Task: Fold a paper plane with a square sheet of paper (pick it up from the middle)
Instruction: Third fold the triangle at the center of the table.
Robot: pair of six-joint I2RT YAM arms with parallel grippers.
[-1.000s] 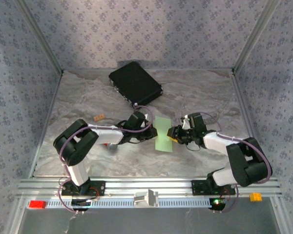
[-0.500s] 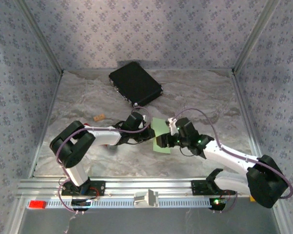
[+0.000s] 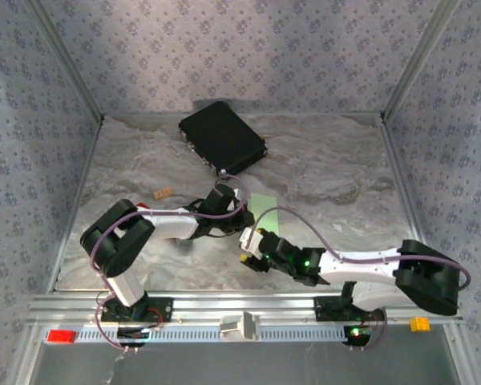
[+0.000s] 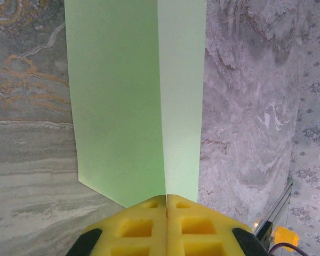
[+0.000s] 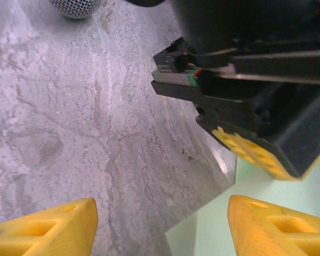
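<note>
The square sheet of paper (image 4: 122, 96) is light green and bent along a centre crease. My left gripper (image 4: 166, 205) is shut on its near edge, pads pressed together on the crease. From above, the paper (image 3: 263, 204) sticks out to the right of the left gripper (image 3: 244, 218). My right gripper (image 3: 248, 245) lies low just in front of it, jaws wide open. In the right wrist view a corner of the paper (image 5: 218, 229) shows between that gripper's (image 5: 160, 229) yellow fingers (image 5: 277, 226); I cannot tell if they touch it. The left gripper's body (image 5: 256, 80) hangs above.
A black case (image 3: 222, 138) lies at the back of the table. A small tan block (image 3: 163, 192) sits just beyond the left arm. A grey mesh head (image 5: 74, 4) lies beyond the right gripper. Patterned walls close in the sides and back.
The right arm has swung from the paper's right side down and leftward, now stretched low in front of it, and its jaws have opened wider. The left gripper has held the paper still.
</note>
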